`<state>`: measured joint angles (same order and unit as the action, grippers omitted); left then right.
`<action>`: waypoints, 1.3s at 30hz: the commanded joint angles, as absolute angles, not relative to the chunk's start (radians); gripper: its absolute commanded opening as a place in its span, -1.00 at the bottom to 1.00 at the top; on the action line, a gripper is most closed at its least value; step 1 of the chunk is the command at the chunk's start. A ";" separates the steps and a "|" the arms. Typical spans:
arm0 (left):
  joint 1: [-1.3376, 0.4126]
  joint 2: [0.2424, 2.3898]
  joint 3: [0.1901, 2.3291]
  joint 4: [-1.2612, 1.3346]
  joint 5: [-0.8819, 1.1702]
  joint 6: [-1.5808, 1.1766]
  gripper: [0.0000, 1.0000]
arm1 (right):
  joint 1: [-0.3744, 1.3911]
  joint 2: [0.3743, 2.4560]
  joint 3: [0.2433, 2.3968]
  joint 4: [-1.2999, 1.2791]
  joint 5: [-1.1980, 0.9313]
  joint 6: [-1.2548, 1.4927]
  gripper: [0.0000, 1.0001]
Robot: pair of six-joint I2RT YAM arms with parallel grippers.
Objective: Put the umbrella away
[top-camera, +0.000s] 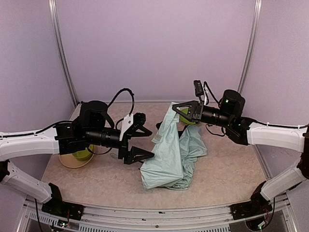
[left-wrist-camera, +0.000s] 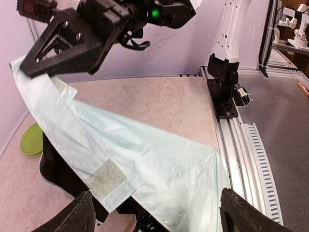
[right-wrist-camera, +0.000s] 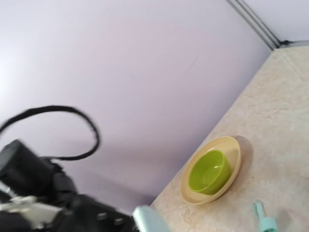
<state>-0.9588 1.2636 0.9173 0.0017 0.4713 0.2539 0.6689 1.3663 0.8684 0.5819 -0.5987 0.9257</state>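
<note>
The umbrella (top-camera: 170, 154) lies in the middle of the table as a loose heap of pale mint fabric with black lining showing under it. My right gripper (top-camera: 175, 108) is shut on the fabric's upper edge and holds that corner up; the left wrist view shows the same pinch by the right gripper (left-wrist-camera: 23, 67). My left gripper (top-camera: 151, 142) stands wide open just left of the heap. In its own view the left gripper (left-wrist-camera: 157, 205) has the umbrella's fabric (left-wrist-camera: 159, 164) lying ahead of its spread fingers (left-wrist-camera: 72, 217). A small mint handle (right-wrist-camera: 263, 221) rests on the table.
A yellow plate (top-camera: 67, 162) holding a green bowl (top-camera: 83, 153) sits at the left under my left arm, and the bowl (right-wrist-camera: 208, 171) shows in the right wrist view too. A green plate (left-wrist-camera: 31, 139) lies behind the umbrella. The metal rail (left-wrist-camera: 246, 140) runs along the near edge.
</note>
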 commanded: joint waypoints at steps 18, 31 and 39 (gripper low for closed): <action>-0.914 1.539 1.216 -0.132 0.304 0.165 0.72 | 0.657 1.364 0.894 0.532 -0.497 0.892 -1.00; -0.835 1.467 1.058 -0.041 0.507 0.077 0.41 | 0.657 1.377 0.913 0.526 -0.519 0.866 -1.00; -0.839 1.481 1.022 0.094 0.614 0.026 0.41 | 0.657 1.392 0.925 0.511 -0.534 0.857 -1.00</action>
<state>-0.8375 1.4895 1.0298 -0.0261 0.5198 0.0689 0.6651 1.3895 0.8928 0.5179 -0.5232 0.8749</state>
